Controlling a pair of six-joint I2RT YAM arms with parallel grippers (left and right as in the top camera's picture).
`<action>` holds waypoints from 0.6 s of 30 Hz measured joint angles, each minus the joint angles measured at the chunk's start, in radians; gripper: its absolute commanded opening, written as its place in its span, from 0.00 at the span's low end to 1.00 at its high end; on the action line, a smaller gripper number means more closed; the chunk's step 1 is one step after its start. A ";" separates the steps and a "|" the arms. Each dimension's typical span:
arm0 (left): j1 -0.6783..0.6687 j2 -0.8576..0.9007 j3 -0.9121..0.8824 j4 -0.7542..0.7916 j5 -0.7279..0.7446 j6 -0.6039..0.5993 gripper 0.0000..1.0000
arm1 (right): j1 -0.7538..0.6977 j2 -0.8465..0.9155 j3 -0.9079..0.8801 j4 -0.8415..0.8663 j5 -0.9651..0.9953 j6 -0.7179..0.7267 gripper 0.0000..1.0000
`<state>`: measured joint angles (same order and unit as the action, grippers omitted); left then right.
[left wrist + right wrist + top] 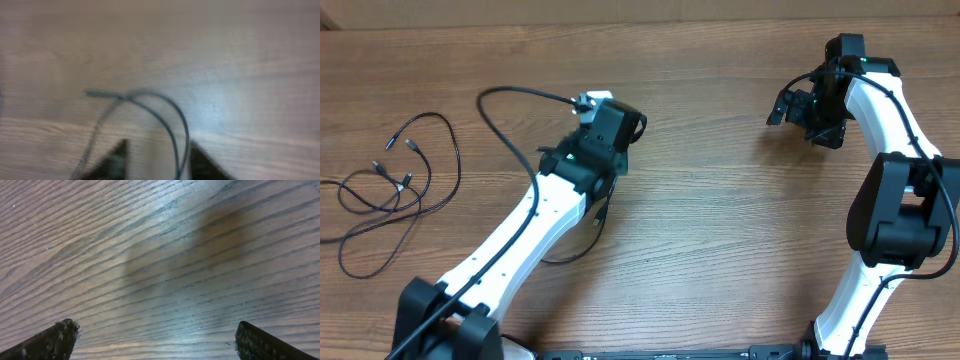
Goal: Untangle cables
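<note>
Left wrist view, blurred. Left gripper [157, 162] at the bottom edge, its two dark fingertips [114, 159] apart with a medium gap, not at full spread. One loose cable [170, 103] runs up through that gap, closer to the right-hand fingertip, then curves over in a loop just beyond the tips. Its end lies flat to the left of the loop. The gap is much wider than the cord, so the jaws are not clamped on it. Too blurred to tell if the cord brushes a finger. Past the loop there is only bare wooden table [225, 60].

Right wrist view, sharp. Right gripper [157, 345] is spread wide, with one fingertip [50, 342] in the bottom left corner and the other in the bottom right. Only wood grain lies between them. It holds nothing and touches nothing.

Overhead view. The left arm [520, 235] reaches from the near left edge up to mid-table. The loose cable emerges from under this arm on the near side and curves up beneath the gripper. The right arm [880, 110] stands at the right side, with its gripper pointing left above bare table, well apart from any cord. The bundle of cables [404, 182] lies at the far left of the table in overlapping loops, with small plug tips showing in the middle. It is well apart from both grippers and separate from the loose cable.
</note>
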<state>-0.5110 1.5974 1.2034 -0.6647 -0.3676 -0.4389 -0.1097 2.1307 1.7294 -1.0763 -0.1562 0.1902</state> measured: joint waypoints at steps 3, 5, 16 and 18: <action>0.000 0.060 -0.001 -0.084 0.077 -0.003 0.55 | 0.000 0.000 0.000 0.000 0.000 0.000 1.00; 0.000 0.109 -0.002 -0.132 0.112 -0.003 0.50 | 0.000 0.000 0.000 0.000 0.000 0.000 1.00; 0.003 0.332 0.007 -0.158 0.288 0.137 0.48 | 0.000 0.000 0.000 0.000 0.000 0.000 1.00; 0.009 0.336 0.011 -0.163 0.313 0.152 0.47 | 0.000 0.000 0.000 -0.001 0.000 0.000 1.00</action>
<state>-0.5022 1.9339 1.2148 -0.8276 -0.0547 -0.2867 -0.1093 2.1307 1.7294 -1.0771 -0.1558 0.1902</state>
